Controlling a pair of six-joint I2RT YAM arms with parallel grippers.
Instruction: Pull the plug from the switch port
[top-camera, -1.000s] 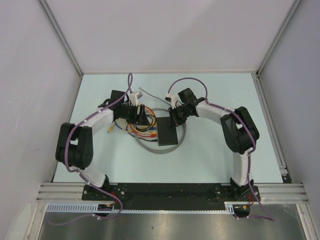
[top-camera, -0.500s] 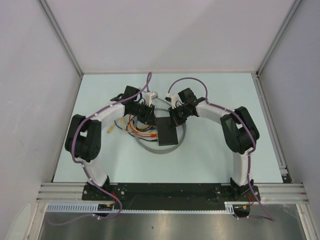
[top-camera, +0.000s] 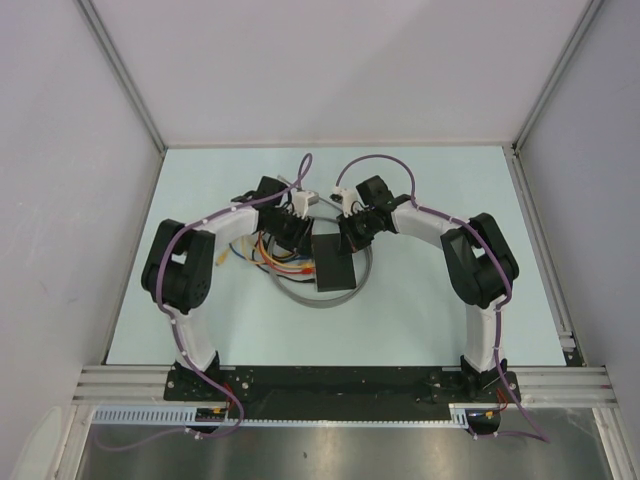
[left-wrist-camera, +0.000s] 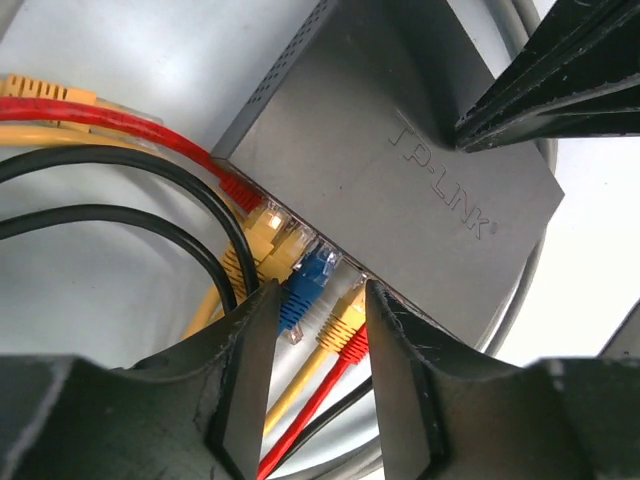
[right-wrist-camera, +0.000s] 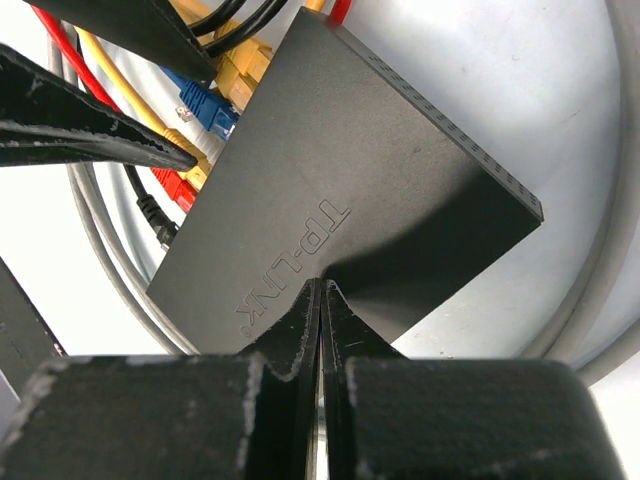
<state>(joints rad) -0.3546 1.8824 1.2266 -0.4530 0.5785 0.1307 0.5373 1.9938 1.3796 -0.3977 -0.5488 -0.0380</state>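
Observation:
The switch (top-camera: 335, 263) is a flat black box in the middle of the table, also in the left wrist view (left-wrist-camera: 400, 150) and the right wrist view (right-wrist-camera: 340, 170). Red, yellow and blue plugs sit in a row along its port side. My left gripper (top-camera: 300, 233) is open. In its wrist view (left-wrist-camera: 318, 310) the jaws stand either side of a blue plug (left-wrist-camera: 305, 285) and a yellow plug (left-wrist-camera: 345, 318), just short of the ports. My right gripper (top-camera: 350, 238) is shut and empty, with its tips (right-wrist-camera: 322, 285) pressed down on the switch's top.
A grey cable loop (top-camera: 322, 298) lies round the switch. Red, yellow and black cables (top-camera: 268, 255) fan out to the left of the ports, under my left gripper. Black cables (left-wrist-camera: 130, 190) run close beside the left finger. Enclosure walls stand on three sides.
My left arm has swung right and brought its open gripper up to the switch's port side. The right arm and the switch have not moved.

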